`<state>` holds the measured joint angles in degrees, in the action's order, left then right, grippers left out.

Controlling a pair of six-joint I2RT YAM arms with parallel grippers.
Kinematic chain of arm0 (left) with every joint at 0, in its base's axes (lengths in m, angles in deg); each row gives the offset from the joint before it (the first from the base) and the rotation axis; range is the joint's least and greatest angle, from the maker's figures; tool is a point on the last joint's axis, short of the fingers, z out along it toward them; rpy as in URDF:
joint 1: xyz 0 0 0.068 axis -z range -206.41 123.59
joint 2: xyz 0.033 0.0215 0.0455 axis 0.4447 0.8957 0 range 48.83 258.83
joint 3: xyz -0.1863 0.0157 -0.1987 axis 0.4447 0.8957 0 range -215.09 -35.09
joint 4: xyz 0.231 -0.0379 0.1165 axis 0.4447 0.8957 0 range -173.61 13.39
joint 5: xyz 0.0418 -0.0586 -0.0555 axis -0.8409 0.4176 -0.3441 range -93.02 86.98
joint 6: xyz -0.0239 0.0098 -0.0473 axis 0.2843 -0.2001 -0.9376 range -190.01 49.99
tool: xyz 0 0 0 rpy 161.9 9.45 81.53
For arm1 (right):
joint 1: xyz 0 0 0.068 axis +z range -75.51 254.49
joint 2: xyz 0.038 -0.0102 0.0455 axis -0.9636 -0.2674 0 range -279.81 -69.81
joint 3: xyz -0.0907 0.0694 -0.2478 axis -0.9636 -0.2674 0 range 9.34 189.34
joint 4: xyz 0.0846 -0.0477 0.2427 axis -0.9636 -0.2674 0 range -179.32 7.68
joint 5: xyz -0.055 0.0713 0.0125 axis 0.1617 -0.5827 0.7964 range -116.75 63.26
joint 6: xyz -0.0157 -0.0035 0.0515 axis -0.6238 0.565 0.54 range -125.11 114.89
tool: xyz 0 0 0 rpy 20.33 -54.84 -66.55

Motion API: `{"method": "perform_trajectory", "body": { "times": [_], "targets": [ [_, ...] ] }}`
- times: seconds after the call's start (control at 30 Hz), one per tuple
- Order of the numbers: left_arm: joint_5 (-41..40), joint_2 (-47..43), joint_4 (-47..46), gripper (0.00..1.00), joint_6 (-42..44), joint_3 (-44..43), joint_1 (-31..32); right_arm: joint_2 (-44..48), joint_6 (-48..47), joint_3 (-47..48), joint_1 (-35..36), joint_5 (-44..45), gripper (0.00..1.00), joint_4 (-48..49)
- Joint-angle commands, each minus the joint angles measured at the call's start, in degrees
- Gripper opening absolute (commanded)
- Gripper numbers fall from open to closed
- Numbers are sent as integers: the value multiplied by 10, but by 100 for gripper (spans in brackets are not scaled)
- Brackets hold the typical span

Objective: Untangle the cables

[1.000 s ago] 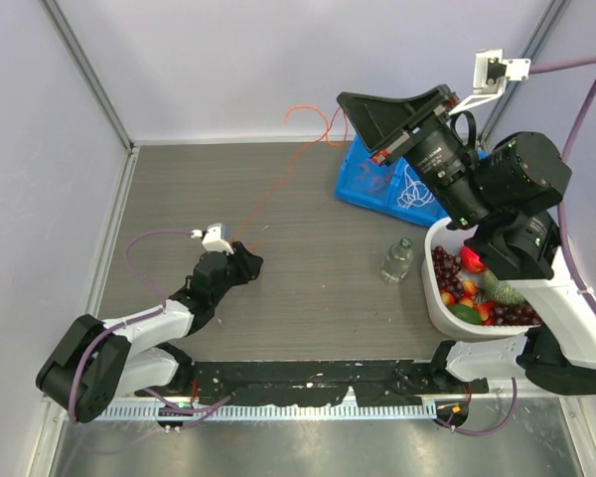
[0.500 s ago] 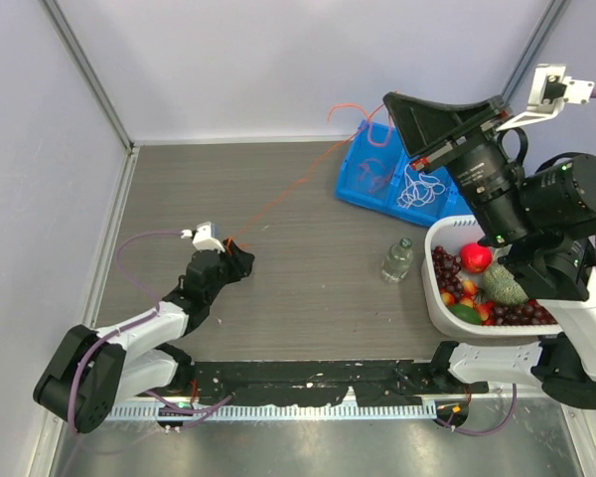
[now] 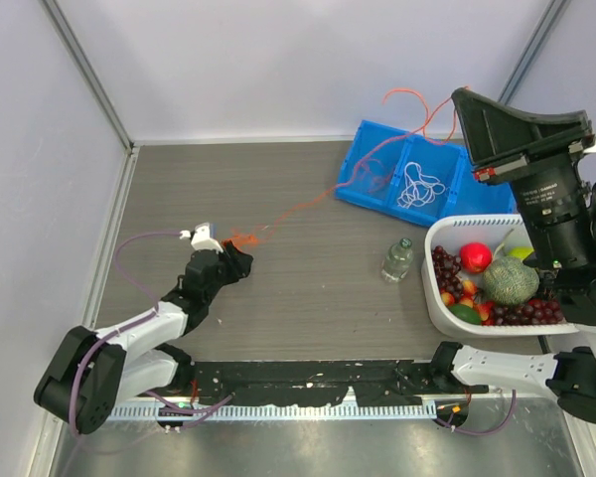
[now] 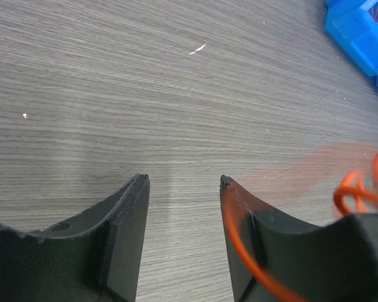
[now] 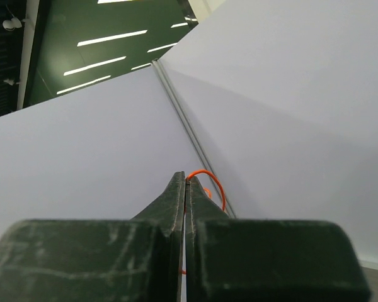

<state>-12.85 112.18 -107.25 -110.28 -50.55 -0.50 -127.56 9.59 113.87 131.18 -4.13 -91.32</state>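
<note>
Looks partly done. Pinches one thin red-orange cable (image 3: 244, 238) in the right tool (image 5: 186, 181), shut tight, high at the upper right of the overhead view. Strings it down across the blue plastic compartment bin (image 3: 377, 206) to the left tool (image 3: 240, 260), left of centre on the grey wood-grain tabletop (image 3: 308, 298). Holds that left tool about half open, with bare tabletop between the jaws and nothing gripped. Carries only a loop of the cable draped round one finger (image 4: 277, 245). Leaves a small red-orange squiggle bunched at that tool and a red-orange clump in the bin's left compartment, so probably more to pull free. Counts, as far as visible:

- one stretched red-orange cable, perhaps more in the clump
- one coiled white cable (image 3: 417, 186) in the middle compartment
- two tools
- one bin
- one white basket of fruit (image 3: 432, 298)
- one clear bottle (image 3: 397, 260)
</note>
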Motion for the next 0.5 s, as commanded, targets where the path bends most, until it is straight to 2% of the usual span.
{"method": "perform_trajectory", "body": {
  "times": [0.0,0.1,0.13,0.23,0.37,0.47],
  "targets": [
    [12,-29,23,55,-9,-9,-4,2,-5,-63,3,16,1,52],
    [26,-61,50,68,-23,-14,-6,-16,-4,-85,3,24,1,58],
    [24,-74,77,83,-27,-20,-7,-26,-6,-94,3,24,1,61],
    [24,-105,156,100,-31,-42,-11,-46,-22,-97,3,30,1,77],
    [59,-153,253,100,-29,-71,-19,-76,-34,-90,3,38,1,86],
    [116,-204,254,100,-17,-63,-21,-104,-40,-77,3,56,1,86]
  ]
}}
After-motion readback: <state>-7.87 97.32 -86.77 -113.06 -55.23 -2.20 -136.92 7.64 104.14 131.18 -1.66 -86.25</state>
